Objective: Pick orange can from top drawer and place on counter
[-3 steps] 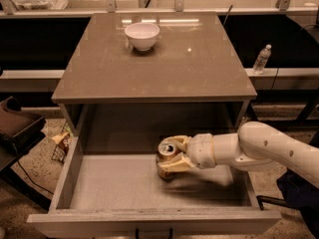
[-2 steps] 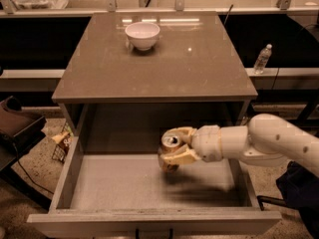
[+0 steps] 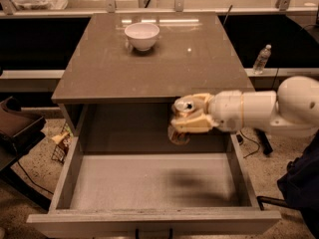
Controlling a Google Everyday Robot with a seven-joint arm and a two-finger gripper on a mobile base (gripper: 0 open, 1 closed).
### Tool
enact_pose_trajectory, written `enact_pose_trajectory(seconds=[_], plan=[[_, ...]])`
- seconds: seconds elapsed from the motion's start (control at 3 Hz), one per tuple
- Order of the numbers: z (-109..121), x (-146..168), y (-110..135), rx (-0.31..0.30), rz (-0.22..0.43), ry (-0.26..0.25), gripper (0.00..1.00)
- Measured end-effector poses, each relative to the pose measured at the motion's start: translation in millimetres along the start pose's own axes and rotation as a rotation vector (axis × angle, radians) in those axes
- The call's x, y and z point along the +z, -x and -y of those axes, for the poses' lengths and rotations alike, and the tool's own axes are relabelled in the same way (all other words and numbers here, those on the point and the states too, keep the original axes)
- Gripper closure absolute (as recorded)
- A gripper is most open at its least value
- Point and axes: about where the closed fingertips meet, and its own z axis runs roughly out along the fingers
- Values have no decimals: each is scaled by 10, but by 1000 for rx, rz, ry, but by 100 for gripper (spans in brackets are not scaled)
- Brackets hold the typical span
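Above the wide, shallow grey top drawer (image 3: 139,183), level with the front edge of the glossy grey-brown rectangular surface (image 3: 199,59), the smooth cream two-finger claw (image 3: 182,117) is clamped around the small cylindrical brownish-orange can (image 3: 178,135). The can's silver top shows at the upper fingers and its lower end pokes out beneath them. A round white bowl (image 3: 142,35) sits on the surface, well apart. The drawer floor is flat and matte, its front edge worn.
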Motion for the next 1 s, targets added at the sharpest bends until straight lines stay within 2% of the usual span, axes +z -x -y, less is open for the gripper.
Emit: enact_pose_trajectory(seconds=[0.33, 0.67, 1.0], plan=[[493, -187, 489, 36, -27, -49, 100], [997, -203, 864, 63, -47, -88, 100], [1501, -168, 1158, 52, -56, -140, 100]])
